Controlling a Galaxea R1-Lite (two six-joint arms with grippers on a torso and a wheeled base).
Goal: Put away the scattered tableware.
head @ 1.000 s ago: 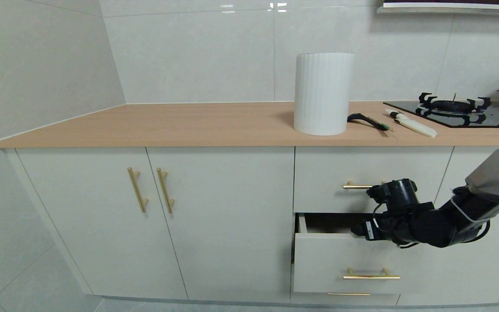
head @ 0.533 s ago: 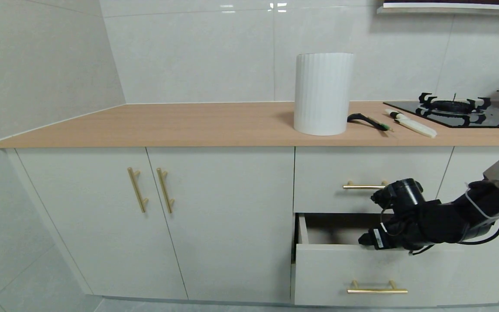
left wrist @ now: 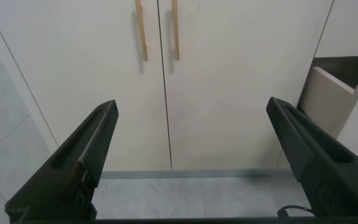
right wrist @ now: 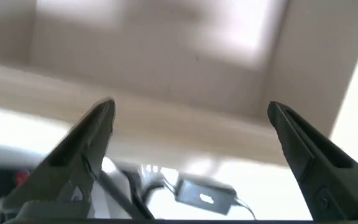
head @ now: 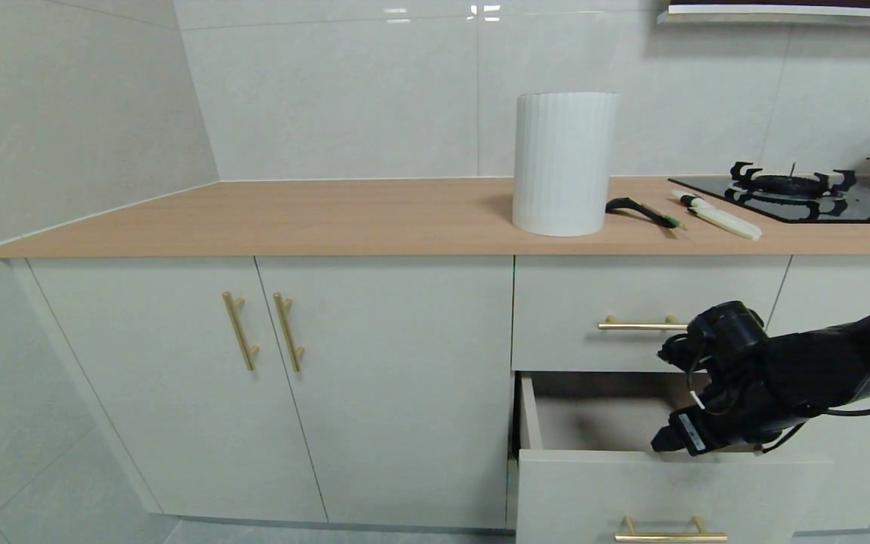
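Observation:
Two pieces of tableware lie on the wooden counter (head: 291, 219): a black-handled utensil (head: 637, 211) with a green tip and a cream-coloured utensil (head: 718, 216). Below them the middle drawer (head: 593, 483) stands pulled out, its inside bare as far as I can see. My right gripper (head: 678, 440) is at the top edge of the drawer's front panel. In the right wrist view that gripper (right wrist: 190, 107) is open, looking into the drawer's pale interior (right wrist: 154, 56). My left gripper (left wrist: 191, 106) is open, low in front of the cabinet doors (left wrist: 229, 74).
A tall white ribbed canister (head: 563, 162) stands on the counter left of the utensils. A black gas hob (head: 797, 193) is at the far right. The closed top drawer's gold handle (head: 635, 326) sits just above my right arm. A tiled wall closes the left side.
The drawer has slid out further toward me. My right gripper has come back with its front panel, lower and to the right in the head view.

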